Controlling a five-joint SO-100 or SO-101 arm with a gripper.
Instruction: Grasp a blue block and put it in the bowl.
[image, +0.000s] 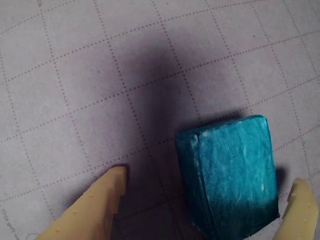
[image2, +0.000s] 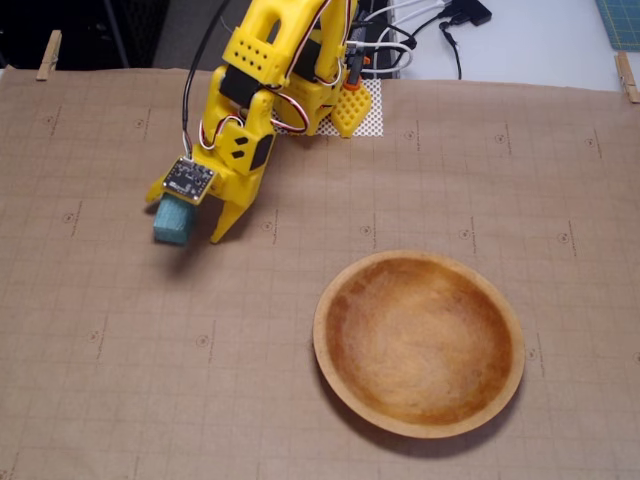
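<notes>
- Between the claw's (image2: 190, 225) two yellow fingers, in the fixed view, stands the blue block (image2: 172, 223), close against the finger on the view's left and apart from the longer finger (image2: 228, 221) on the view's right.
- In the wrist view the claw (image: 210, 200) is spread wide: one tan fingertip (image: 107, 192) rises at the lower left, the other (image: 302, 200) at the lower right edge.
- The block (image: 230, 175) sits nearer the right-hand fingertip there, with a narrow dark gap showing between them and a much wider stretch of mat between the block and the left-hand fingertip; neither pad presses on it.
- The block rests on the gridded paper mat (image2: 120, 340), its top edge tilted slightly in the wrist view.
- Well apart from the claw, toward the lower right of the fixed view, lies the bowl (image2: 419, 343), round, orange-brown inside, with nothing in it.
- Behind the claw, the yellow arm (image2: 285, 60) rises toward the top of the fixed view, with cables (image2: 400, 40) trailing beside its base.
</notes>
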